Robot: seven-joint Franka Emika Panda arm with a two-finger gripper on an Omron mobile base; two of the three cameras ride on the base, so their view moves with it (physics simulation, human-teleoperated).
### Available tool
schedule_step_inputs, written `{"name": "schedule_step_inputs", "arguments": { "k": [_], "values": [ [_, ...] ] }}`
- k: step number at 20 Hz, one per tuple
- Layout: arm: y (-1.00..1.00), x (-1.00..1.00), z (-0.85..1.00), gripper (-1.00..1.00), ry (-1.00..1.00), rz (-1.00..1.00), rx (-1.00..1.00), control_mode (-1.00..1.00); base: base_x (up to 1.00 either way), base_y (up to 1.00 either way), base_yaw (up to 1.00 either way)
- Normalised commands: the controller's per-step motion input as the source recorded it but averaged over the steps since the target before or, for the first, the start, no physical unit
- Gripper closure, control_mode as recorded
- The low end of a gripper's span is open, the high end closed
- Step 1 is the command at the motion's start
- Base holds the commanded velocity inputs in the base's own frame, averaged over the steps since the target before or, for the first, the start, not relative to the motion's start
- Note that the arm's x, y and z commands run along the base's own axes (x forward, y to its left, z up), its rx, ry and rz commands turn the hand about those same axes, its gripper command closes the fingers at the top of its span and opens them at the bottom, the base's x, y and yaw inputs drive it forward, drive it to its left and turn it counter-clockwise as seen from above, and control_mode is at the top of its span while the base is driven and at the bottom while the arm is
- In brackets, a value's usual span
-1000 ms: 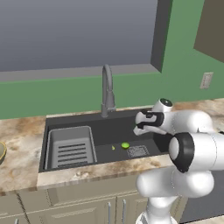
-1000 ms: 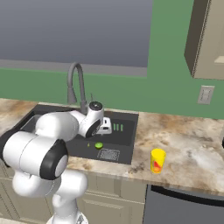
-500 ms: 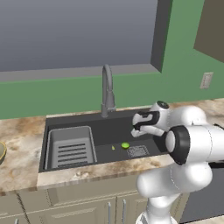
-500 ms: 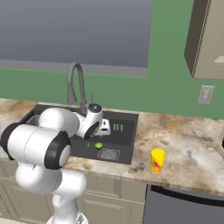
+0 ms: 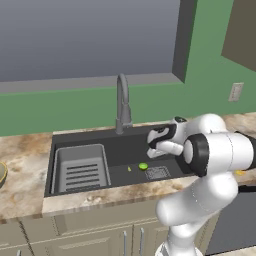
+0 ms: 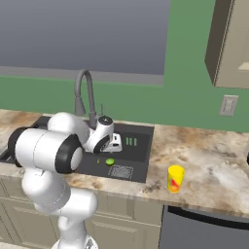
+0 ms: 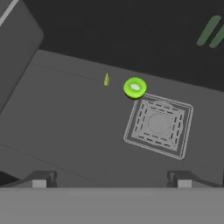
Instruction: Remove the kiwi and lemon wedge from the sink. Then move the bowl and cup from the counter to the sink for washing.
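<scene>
End effector (image 7: 111,181) lowered; bowl (image 5: 1,173) stays cropped.

The bowl (image 5: 1,173) is cut off by the left base view's left edge. The lemon wedge (image 7: 106,79) is small but visible in the hand view; the arm hides part of the sink (image 6: 138,154).

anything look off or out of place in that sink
Yes: a kiwi and a tiny lemon wedge lie on the sink floor beside the square drain, odd spots for food. Nothing looks spilled or damaged.
</scene>
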Motion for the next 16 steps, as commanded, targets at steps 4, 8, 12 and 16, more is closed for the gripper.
{"name": "schedule_step_inputs", "arguments": {
  "k": [4,8,12,16],
  "values": [
    [0.07,0.14,-0.14,-1.0,0.05,0.0,0.0,-1.0,0.0,0.0,0.0],
    [0.05,0.14,-0.13,-1.0,0.02,0.0,0.0,-1.0,0.0,0.0,0.0],
    [0.01,0.15,-0.12,-1.0,0.0,0.0,0.0,-1.0,0.0,0.0,0.0],
    [0.01,0.15,-0.13,-1.0,0.0,0.0,0.0,-1.0,0.0,0.0,0.0]
  ]
}}
